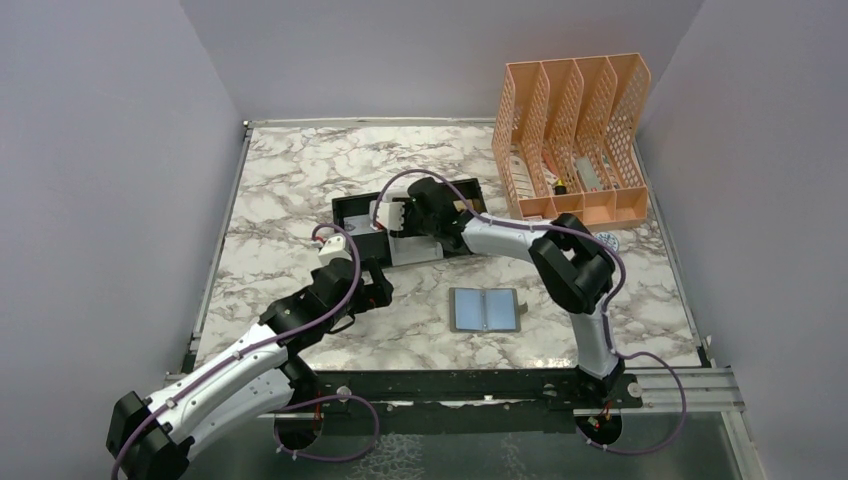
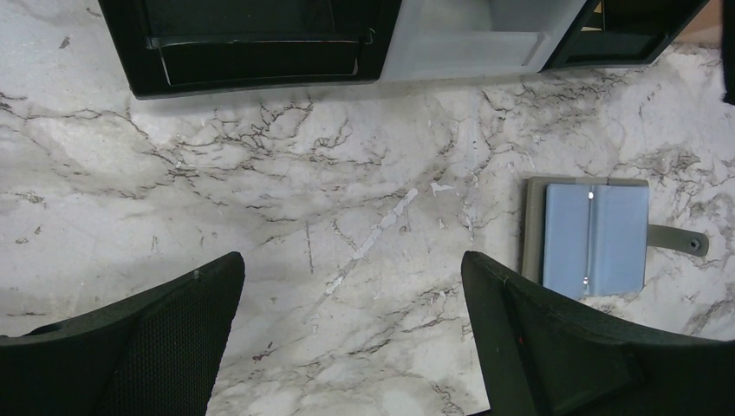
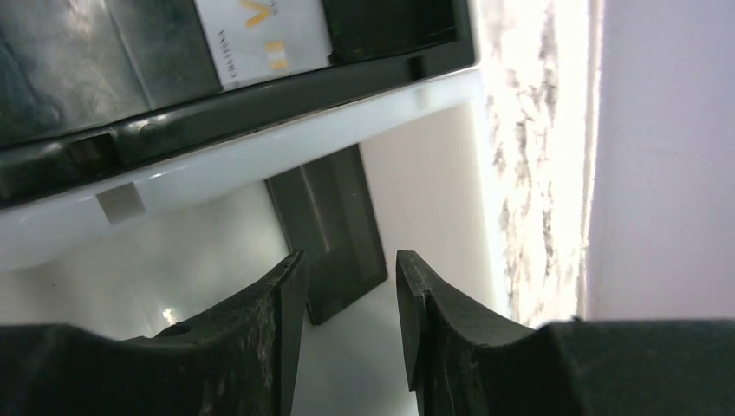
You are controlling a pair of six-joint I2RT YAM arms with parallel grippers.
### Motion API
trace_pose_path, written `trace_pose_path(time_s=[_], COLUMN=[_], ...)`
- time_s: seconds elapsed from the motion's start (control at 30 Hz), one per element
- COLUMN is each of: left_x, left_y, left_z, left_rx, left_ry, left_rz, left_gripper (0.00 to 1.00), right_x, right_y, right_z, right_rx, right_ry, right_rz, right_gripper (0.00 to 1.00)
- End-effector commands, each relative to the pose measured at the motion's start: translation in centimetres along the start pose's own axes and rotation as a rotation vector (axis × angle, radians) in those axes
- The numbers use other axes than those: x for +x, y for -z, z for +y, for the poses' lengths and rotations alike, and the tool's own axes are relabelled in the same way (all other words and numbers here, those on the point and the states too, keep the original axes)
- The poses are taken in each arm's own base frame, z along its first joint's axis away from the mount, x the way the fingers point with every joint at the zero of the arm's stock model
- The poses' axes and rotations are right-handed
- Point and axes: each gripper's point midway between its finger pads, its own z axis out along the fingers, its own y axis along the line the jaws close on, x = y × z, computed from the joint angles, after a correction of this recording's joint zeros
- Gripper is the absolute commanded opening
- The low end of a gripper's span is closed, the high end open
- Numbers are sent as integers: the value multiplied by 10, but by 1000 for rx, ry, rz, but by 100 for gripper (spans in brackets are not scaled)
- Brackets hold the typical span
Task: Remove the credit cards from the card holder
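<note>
Hovering over dark card (image 3: 328, 227): right gripper (image 3: 347, 264), jaws narrowly apart (nothing gripped).
Left gripper (image 2: 351, 269) spread wide near card holder (image 2: 595, 227).

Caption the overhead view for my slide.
Right gripper hovers over the black-and-white tray; card holder lies open on the marble table.

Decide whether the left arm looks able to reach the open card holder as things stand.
Probably yes. The left claw hangs open, the card holder lies flat to its right with nothing between them, and the right claw is over the tray.
</note>
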Motion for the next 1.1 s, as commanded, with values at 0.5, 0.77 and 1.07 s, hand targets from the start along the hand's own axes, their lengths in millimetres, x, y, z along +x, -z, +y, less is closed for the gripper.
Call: trace_pose_path(time_s=[0.5, 0.77, 1.07], left_x=[-5, 3, 13], left_y=[-12, -26, -35], left_z=[-42, -58, -63], left_rx=[139, 191, 199], left_ry=[1, 7, 17], left_rz=[41, 86, 129], left_gripper=[99, 99, 99], right_x=[24, 29, 45], right_y=[182, 210, 194], right_z=[51, 119, 152], right_rx=[223, 52, -19], right_ry=[-1351, -1615, -1598], right_rz=[25, 71, 267], right_gripper=[89, 77, 76])
